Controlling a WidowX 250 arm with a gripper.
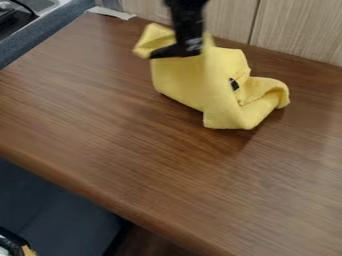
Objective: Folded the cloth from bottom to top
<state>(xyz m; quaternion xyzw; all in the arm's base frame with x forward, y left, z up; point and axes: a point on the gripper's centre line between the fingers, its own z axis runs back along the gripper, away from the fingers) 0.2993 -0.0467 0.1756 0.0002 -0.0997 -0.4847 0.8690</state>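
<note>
Here's the gripper [179, 50], down at the upper left part of the yellow cloth [224, 102]; how far open it is, or whether it grips the fabric, I can't tell. The cloth sits bunched toward the worktop's [127, 135] back edge, near the wood panelling [294, 30], dark tag [234, 84] showing!

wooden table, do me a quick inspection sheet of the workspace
Surface: brown wood-grain table, with the cloth towards its far side.
Job's things: yellow cloth, rumpled and partly folded over, a small dark tag showing.
Clutter: pale flat strip at the table's far left corner.
Gripper: black gripper at the cloth's upper left part.
Cables: thin dark cord, top left.
Surroundings: pale wood-grain panels behind.
</note>
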